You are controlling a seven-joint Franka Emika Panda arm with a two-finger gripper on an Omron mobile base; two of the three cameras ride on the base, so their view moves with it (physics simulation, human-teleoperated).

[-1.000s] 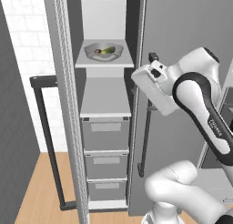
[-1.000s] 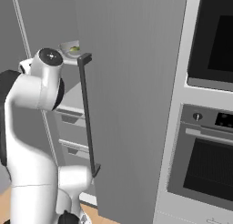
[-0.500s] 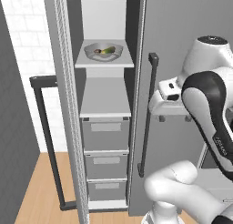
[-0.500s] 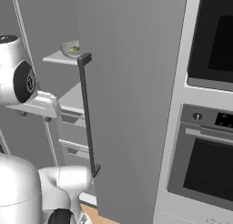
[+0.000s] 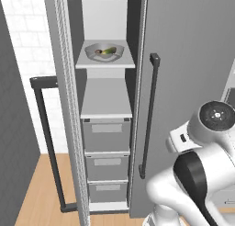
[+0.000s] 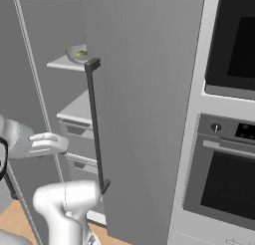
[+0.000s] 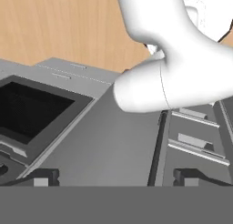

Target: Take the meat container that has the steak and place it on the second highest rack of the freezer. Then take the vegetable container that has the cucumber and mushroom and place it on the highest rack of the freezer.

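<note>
While the pale round bowl-shaped container with green vegetable pieces (image 5: 105, 51) sat on the flat grey top shelf (image 5: 85, 62), far left, the matt second shelf (image 5: 106, 101) lay bare. Right of it, the pincer (image 7: 116, 176) gaped empty; swinging back, it might clip the long dark door handle (image 5: 149, 115).

Glossy white rounded arm (image 5: 193, 193) (dark joint bands, grey cap)
</note>
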